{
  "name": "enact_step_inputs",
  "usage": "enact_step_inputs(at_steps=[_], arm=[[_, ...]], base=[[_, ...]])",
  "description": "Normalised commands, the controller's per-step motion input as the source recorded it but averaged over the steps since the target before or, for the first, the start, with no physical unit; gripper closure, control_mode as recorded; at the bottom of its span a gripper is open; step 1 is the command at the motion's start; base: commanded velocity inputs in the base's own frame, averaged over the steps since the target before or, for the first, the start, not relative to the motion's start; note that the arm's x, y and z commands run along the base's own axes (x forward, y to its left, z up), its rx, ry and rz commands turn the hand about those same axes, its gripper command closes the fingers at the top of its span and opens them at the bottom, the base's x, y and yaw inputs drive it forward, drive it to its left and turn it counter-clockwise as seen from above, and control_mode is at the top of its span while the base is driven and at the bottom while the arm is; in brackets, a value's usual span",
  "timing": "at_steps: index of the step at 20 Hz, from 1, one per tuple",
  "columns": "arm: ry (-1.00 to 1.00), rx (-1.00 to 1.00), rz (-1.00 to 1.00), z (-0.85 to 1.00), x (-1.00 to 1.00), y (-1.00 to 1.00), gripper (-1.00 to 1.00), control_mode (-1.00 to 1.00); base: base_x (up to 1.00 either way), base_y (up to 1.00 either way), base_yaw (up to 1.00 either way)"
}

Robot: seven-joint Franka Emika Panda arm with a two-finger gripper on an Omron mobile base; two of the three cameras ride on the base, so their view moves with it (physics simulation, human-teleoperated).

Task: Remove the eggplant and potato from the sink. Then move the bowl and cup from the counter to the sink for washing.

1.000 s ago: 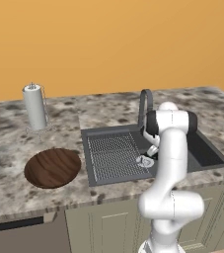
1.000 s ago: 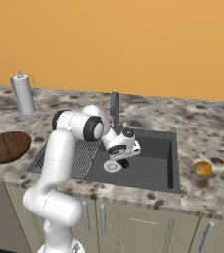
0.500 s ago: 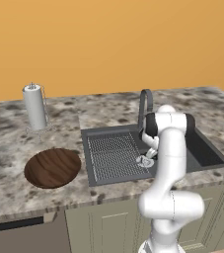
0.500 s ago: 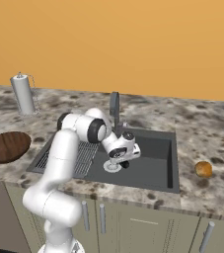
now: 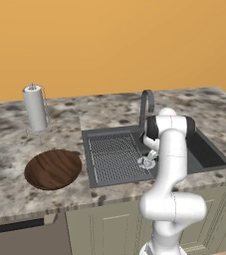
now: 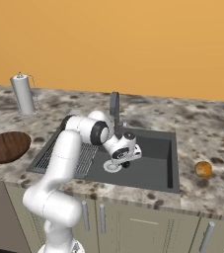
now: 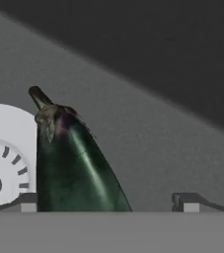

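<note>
The eggplant (image 7: 74, 163), dark green-black with a short stem, lies on the floor of the sink (image 6: 158, 165) beside the round silver drain (image 7: 2, 170). My gripper (image 7: 106, 202) is low in the basin and open, with the eggplant between its fingertips (image 7: 27, 201), close to the left one and not pinched. From the base, the gripper (image 6: 125, 162) hangs over the drain (image 6: 113, 167). The potato (image 6: 203, 169) rests on the counter (image 6: 207, 138) right of the sink. The brown bowl (image 5: 53, 169) sits on the counter left of the sink. The cup is out of view.
A curved grey faucet (image 5: 147, 104) stands behind the basin, just behind my arm. A paper towel roll (image 5: 35, 107) on a wire stand is at the back left. The ribbed drainer (image 5: 114, 154) takes the sink's left half.
The hand has dropped a little lower into the basin, toward the drain. The jaws have stayed open, and the bowl and potato have not moved.
</note>
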Motion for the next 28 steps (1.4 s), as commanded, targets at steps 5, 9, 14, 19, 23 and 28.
enact_step_inputs(at_steps=[5, 9, 14, 19, 23, 28], arm=[[0.13, -0.03, -0.02, -0.28, 0.00, -0.01, 1.00, -1.00], [0.10, -0.01, -0.01, -0.20, -0.06, -0.06, 1.00, -1.00], [0.00, 0.00, -0.04, 0.01, -0.08, -0.21, 1.00, -1.00], [-0.02, 0.00, -0.06, 0.18, -0.17, -0.27, 1.00, -1.00], [-0.01, 0.01, -0.07, 0.32, -0.16, -0.21, 1.00, -1.00], [0.00, 0.00, -0.10, 0.44, -0.14, -0.17, 1.00, -1.00]], base=[[0.00, 0.00, 0.00], [0.00, 0.00, 0.00], [0.00, 0.00, 0.00], [0.00, 0.00, 0.00], [0.00, 0.00, 0.00], [0.00, 0.00, 0.00]])
